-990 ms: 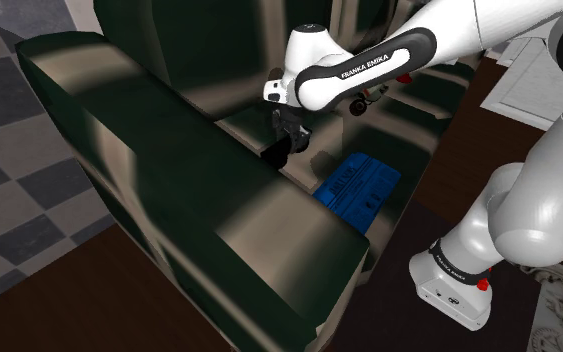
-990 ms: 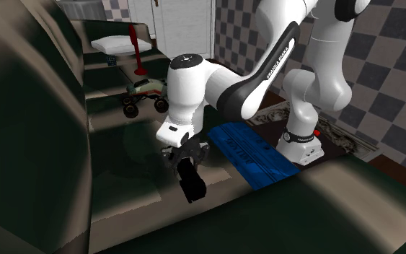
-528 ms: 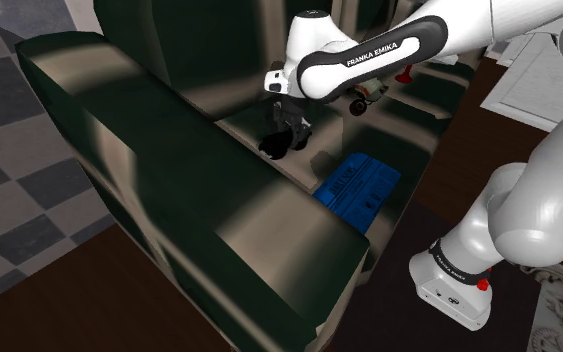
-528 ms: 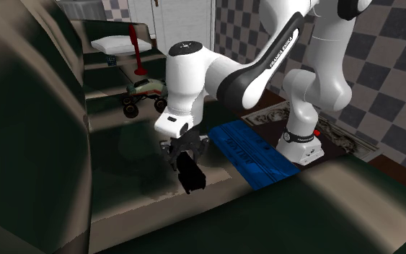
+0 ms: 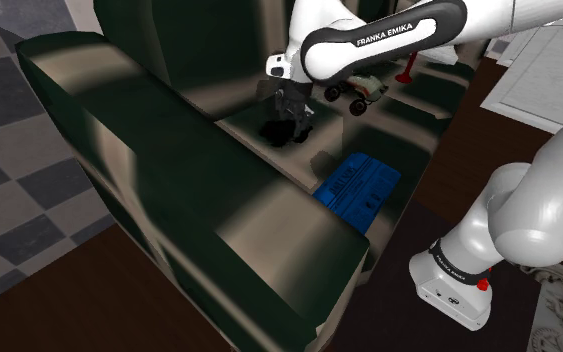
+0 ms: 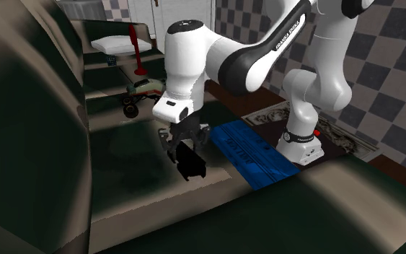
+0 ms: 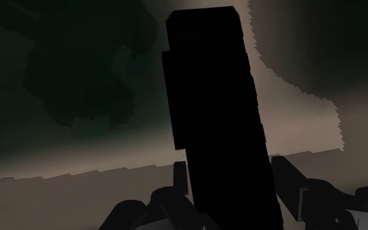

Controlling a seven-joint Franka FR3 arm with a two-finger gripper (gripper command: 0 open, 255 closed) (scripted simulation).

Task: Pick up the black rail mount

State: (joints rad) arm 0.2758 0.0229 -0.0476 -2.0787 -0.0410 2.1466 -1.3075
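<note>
Your all-black two-finger gripper (image 6: 184, 139) is clenched on the black, block-shaped rail mount (image 6: 191, 164), grasping it by one end. From the wrist view you see the long dark bar (image 7: 218, 111) running straight out from between the two fingers (image 7: 292, 178), which press on it from either side.

In the second exterior view the mount is held nearly level below the hand, over the pale lit strip of the dark, glossy sofa's seat (image 6: 140, 191). It is very close to the cushion, and you cannot tell whether it touches. In the shoulder view the same piece (image 5: 278, 130) reads as a dark shape under the gripper (image 5: 291, 116), just beside the sofa's long, rounded armrest (image 5: 159, 150).

The flat blue ribbed panel (image 6: 255, 153) lies on the seat near the mount, on the second exterior view's right, and apart from it. Farther along the seat, behind the arm, stands a small wheeled toy buggy (image 6: 142, 97). The arm's white base (image 6: 300, 148) sits on the floor beyond the blue panel.
</note>
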